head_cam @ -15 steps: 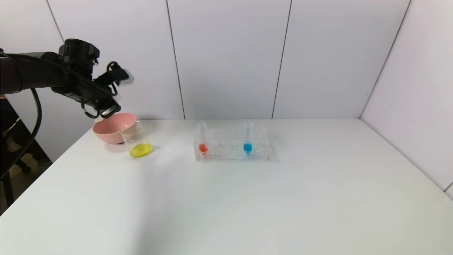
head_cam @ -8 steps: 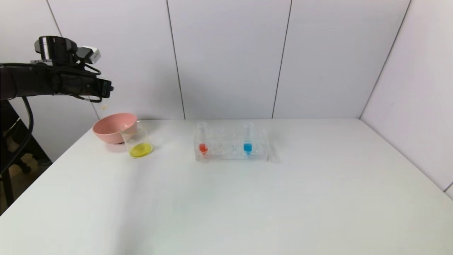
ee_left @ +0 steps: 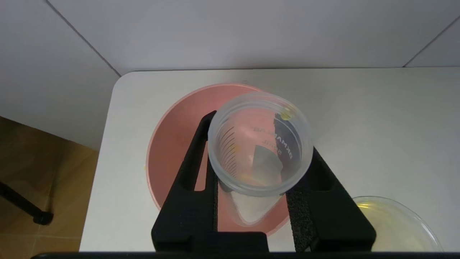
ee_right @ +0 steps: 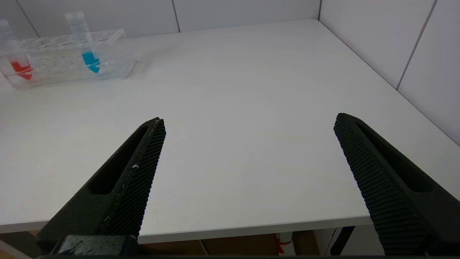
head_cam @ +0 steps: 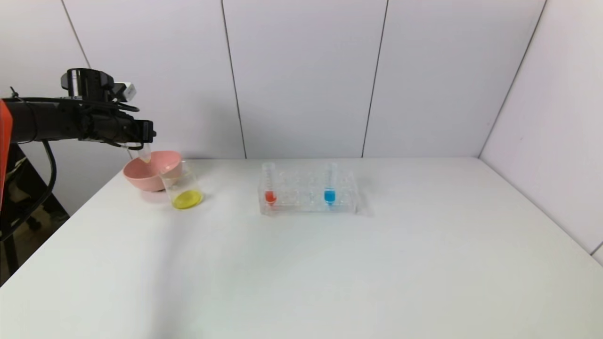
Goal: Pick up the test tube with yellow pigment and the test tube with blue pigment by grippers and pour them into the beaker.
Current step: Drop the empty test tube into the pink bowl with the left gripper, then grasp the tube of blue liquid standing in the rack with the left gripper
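White table [head_cam: 301, 263], left pincer [head_cam: 141, 134] now over pink bowl [head_cam: 141, 176], clamping emptied tube [ee_left: 260, 144], right pincer [ee_right: 248, 154] released.

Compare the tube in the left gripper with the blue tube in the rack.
The tube held by the left gripper is emptied, only yellow traces left; the test tube with blue pigment still holds its blue liquid. The held tube hangs above the pink bowl; the blue one stands upright in the clear rack. The held tube is clamped between the fingers; the blue one is untouched. Both are clear, graduated and uncapped.
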Motion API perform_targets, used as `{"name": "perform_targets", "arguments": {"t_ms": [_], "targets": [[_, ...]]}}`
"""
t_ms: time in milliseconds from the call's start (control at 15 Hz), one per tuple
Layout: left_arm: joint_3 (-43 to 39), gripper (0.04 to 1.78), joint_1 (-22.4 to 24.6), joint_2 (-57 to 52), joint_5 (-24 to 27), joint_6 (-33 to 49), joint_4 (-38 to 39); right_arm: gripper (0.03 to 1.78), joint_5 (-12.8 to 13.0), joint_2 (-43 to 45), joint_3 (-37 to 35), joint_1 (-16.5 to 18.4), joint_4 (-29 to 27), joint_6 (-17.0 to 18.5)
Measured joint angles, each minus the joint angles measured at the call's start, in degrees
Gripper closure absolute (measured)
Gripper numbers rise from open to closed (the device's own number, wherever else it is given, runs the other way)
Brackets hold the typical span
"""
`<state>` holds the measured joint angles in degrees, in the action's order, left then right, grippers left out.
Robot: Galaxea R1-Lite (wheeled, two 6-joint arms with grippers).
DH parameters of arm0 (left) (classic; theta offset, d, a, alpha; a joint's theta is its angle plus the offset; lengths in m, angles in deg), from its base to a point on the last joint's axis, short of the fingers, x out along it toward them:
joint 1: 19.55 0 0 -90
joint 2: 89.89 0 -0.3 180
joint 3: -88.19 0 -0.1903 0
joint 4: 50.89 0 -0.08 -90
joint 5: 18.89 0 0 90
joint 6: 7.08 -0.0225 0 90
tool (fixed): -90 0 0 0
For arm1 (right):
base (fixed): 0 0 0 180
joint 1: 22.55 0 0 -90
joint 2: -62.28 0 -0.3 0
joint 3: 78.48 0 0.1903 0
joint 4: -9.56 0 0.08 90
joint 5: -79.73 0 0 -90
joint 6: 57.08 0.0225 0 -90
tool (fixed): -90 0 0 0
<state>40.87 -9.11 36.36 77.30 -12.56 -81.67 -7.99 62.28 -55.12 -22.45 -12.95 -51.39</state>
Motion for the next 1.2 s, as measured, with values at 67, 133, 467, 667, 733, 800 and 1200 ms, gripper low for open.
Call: {"name": "perform_targets", "arguments": {"t_ms": [67,133,467,667,733,800,1200], "targets": [[0.0,1.24,0.1,0.3,0.0,0.0,0.0,0.10,0.0,0.0,0.0,0.0,0.0,0.0],[0.2,1.17,0.3,0.6,0.0,-0.1,0.2,0.10,0.0,0.0,0.0,0.0,0.0,0.0],[0.5,0.46,0.3,1.0,-0.3,-0.1,0.5,0.10,0.0,0.0,0.0,0.0,0.0,0.0],[0.5,0.14,0.1,-0.3,-2.1,-0.3,0.5,0.10,0.0,0.0,0.0,0.0,0.0,0.0],[0.3,0.08,0.0,-1.4,-4.0,-0.3,0.5,0.10,0.0,0.0,0.0,0.0,0.0,0.0],[0.1,0.05,-0.2,-2.7,-5.8,-0.2,0.6,0.10,0.0,0.0,0.0,0.0,0.0,0.0],[-8.5,0.04,-1.4,-14.4,-8.2,0.2,5.5,0.10,0.0,0.0,0.0,0.0,0.0,0.0]]}}
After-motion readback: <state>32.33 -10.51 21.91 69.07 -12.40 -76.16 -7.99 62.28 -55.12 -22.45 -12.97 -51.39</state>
